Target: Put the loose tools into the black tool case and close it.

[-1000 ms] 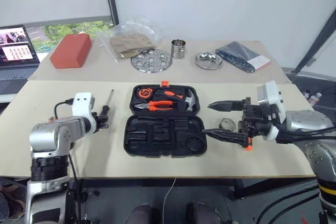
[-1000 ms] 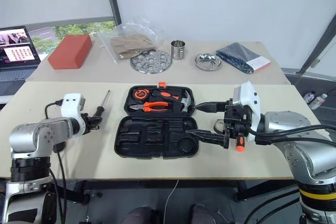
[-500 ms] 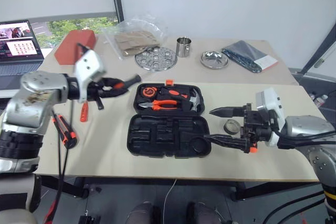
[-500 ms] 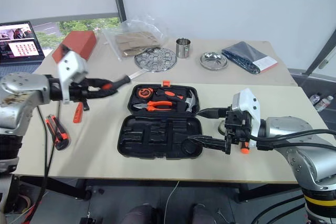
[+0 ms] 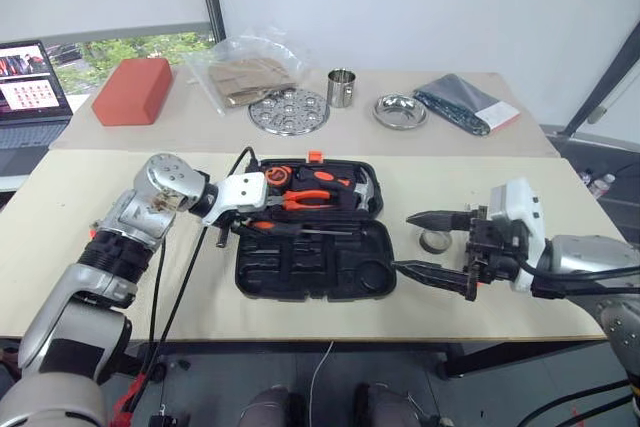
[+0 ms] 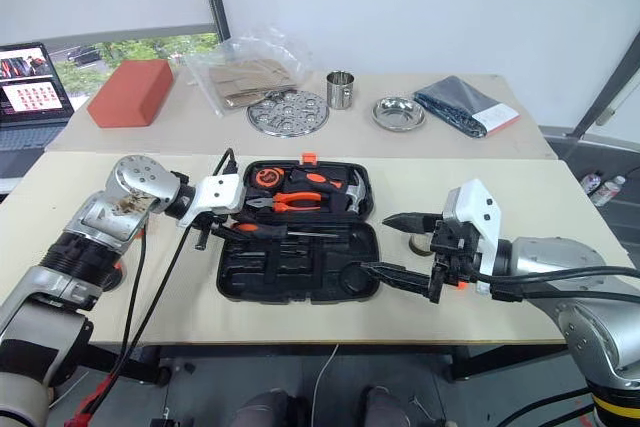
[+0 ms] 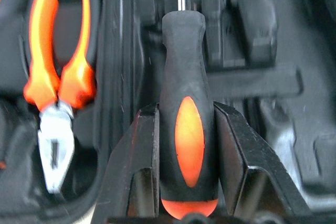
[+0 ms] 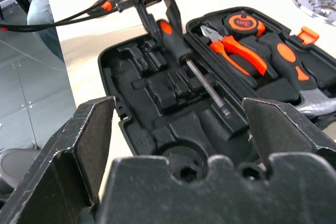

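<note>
Pale tabletop (image 5: 60, 217) carried the open black tool case (image 5: 312, 262), its far half already seating pliers (image 5: 305, 200) and a hammer. Over the hinge line lay a screwdriver (image 5: 300, 230), shaft level across the case and its handle clamped between the left gripper's (image 7: 185, 145) fingers — held lengthwise, probably to drop into a long recess. Just right of the case, the grey tape ring (image 5: 433, 241) sat between the right gripper's (image 5: 425, 244) wide-spread, empty fingers.

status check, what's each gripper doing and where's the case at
Left gripper shut on screwdriver, held over open black tool case. Right gripper open, empty, beside case. Tape ring loose on the table between its fingers; nothing blocking.
</note>
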